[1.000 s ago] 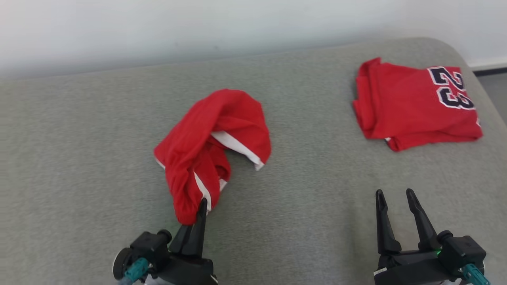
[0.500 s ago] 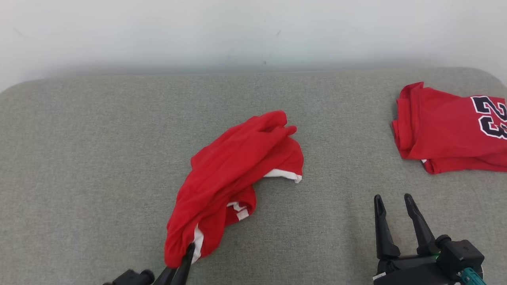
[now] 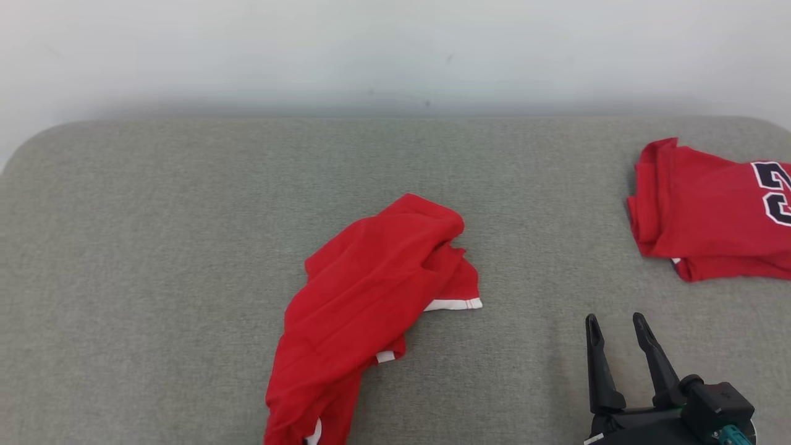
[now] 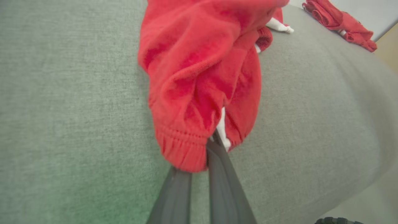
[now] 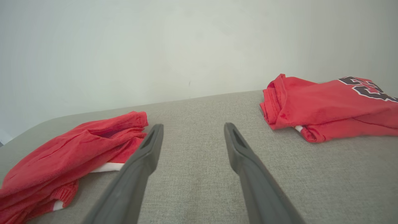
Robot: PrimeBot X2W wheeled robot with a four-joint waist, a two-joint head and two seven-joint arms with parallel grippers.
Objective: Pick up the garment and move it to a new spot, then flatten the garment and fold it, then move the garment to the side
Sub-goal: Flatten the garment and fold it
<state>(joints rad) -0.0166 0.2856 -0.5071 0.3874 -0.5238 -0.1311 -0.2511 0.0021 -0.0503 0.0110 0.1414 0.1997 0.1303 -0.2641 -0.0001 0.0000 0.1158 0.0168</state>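
The garment (image 3: pixel 371 296) is a crumpled red piece with white trim, stretched from the middle of the grey cushioned surface (image 3: pixel 154 247) down to the head view's bottom edge. In the left wrist view my left gripper (image 4: pixel 209 146) is shut on the garment's (image 4: pixel 202 68) elastic waistband, the cloth bunched over the fingertips. My right gripper (image 3: pixel 613 324) stands open at the lower right, nothing between its fingers (image 5: pixel 149 146), to the right of the garment (image 5: pixel 71 146) and apart from it.
A folded red jersey (image 3: pixel 710 216) with a dark number lies at the far right of the surface; the right wrist view shows it (image 5: pixel 326 102) too. A pale wall (image 3: pixel 395 55) runs behind the surface. Bare grey surface lies to the left.
The head camera has shifted, so the whole picture slid. My left gripper has pulled the garment's waistband toward me, out past the bottom edge, stretching the cloth longer. The right gripper stays open.
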